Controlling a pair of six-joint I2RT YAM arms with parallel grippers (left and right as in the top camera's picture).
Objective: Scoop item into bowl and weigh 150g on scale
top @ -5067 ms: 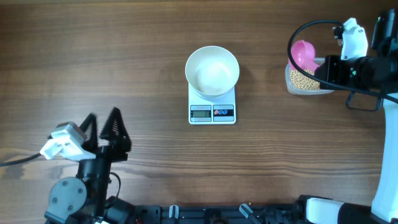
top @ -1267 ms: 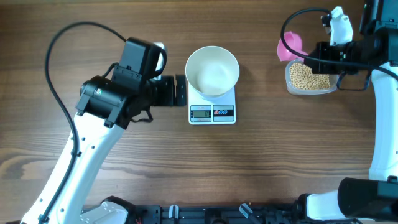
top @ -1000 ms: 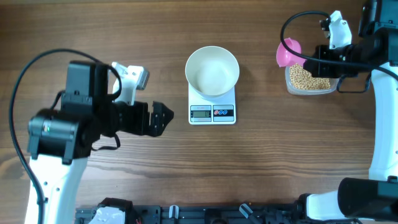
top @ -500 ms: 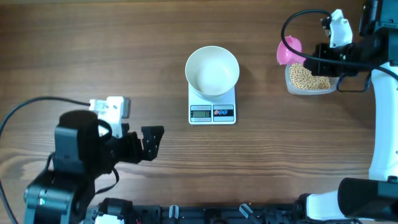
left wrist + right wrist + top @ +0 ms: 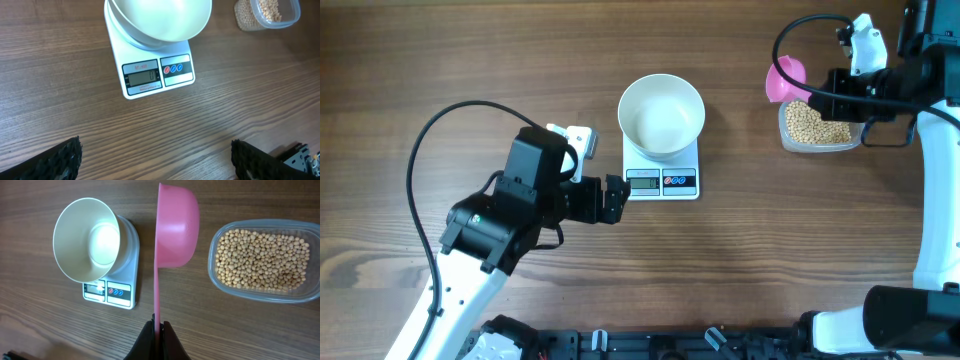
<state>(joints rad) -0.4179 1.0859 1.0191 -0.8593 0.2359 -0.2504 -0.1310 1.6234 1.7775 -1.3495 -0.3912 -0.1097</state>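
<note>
Risked scattering beans (image 5: 260, 260) on the carry, holding the pink scoop (image 5: 177, 227) edge-on, only by its thin handle, in the clamped right gripper (image 5: 159, 327). Kept clear of the scale (image 5: 661, 182) with the left gripper (image 5: 610, 200), spread wide and empty well above its height. Found the bowl (image 5: 661, 115) on the scale, apparently empty, and all beans in the clear container (image 5: 212, 275) near the table's (image 5: 770, 260) right edge.

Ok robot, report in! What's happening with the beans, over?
Left end effector open, empty, near scale. Right end effector shut on pink scoop. Bowl on scale, empty; beans in container. Nothing blocking.
</note>
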